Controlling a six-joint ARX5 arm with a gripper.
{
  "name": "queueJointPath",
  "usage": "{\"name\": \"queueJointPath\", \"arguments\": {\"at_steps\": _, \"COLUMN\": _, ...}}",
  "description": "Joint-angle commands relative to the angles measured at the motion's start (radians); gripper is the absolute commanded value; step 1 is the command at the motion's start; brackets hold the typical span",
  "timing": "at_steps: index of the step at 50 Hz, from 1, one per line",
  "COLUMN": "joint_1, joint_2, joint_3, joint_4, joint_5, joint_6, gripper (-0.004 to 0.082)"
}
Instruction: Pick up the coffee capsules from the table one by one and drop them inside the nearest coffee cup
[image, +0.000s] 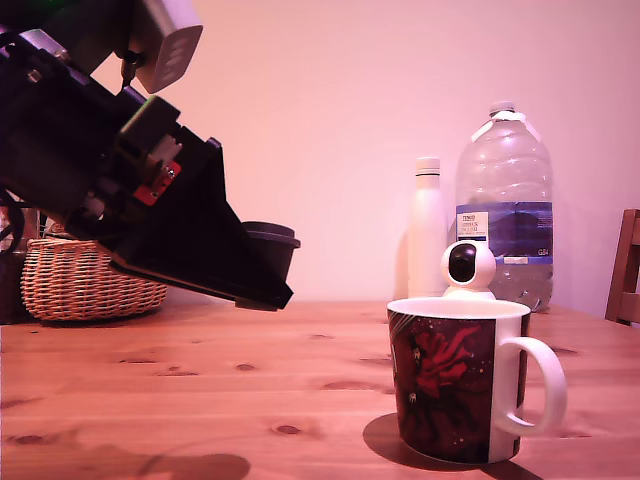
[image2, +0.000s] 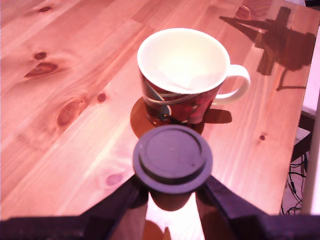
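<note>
With the gripper clamped on a dark coffee capsule, carry it forward until centred over the coffee cup mouth before you release.

Pine table — mug, bottles, basket on it.

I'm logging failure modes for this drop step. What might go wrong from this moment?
1. The gripper holds the capsule short of the coffee cup; released here, it would likely land on the table.
2. Only the capsule's sides are pinched, so it may slip or tilt.
3. Moving forward low, the fingers could knock the cup's rim.
</note>
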Motion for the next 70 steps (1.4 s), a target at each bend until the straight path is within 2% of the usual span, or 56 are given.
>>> {"name": "queueJointPath", "arguments": {"at_steps": 1, "joint_1": -0.001, "joint_2": -0.007, "joint_3": -0.022, "joint_4": 0.006, "joint_5": 0.001, "joint_6": 0.001, "gripper": 0.0163}}
{"name": "queueJointPath", "arguments": {"at_steps": 23, "joint_1": -0.002, "joint_2": -0.006, "joint_3": -0.001, "joint_4": -0.004, "joint_5": 0.000, "joint_6": 0.001, "gripper": 0.0163}}
{"name": "queueJointPath", "arguments": {"at_steps": 33, "joint_1": -0.013, "joint_2": 0.017, "joint_3": 0.094, "joint_4": -0.112, "joint_5": -0.021, "joint_6": 0.008, "gripper": 0.0163}}
{"name": "queueJointPath", "arguments": {"at_steps": 35, "joint_1": -0.019, "joint_2": 0.033, "joint_3": 0.120, "joint_4": -0.134, "joint_5": -0.025, "joint_6": 0.011, "gripper": 0.0163}}
{"name": "queueJointPath", "arguments": {"at_steps": 37, "joint_1": -0.023, "joint_2": 0.048, "joint_3": 0.146, "joint_4": -0.153, "joint_5": -0.036, "joint_6": 0.032, "gripper": 0.0163}}
{"name": "queueJointPath", "arguments": {"at_steps": 57, "joint_1": -0.079, "joint_2": 0.280, "joint_3": 0.435, "joint_4": -0.319, "joint_5": -0.093, "joint_6": 0.103, "gripper": 0.0166}}
{"name": "queueJointPath", "arguments": {"at_steps": 70, "joint_1": -0.121, "joint_2": 0.423, "joint_3": 0.618, "joint_4": -0.441, "joint_5": -0.111, "joint_6": 0.110, "gripper": 0.0166}}
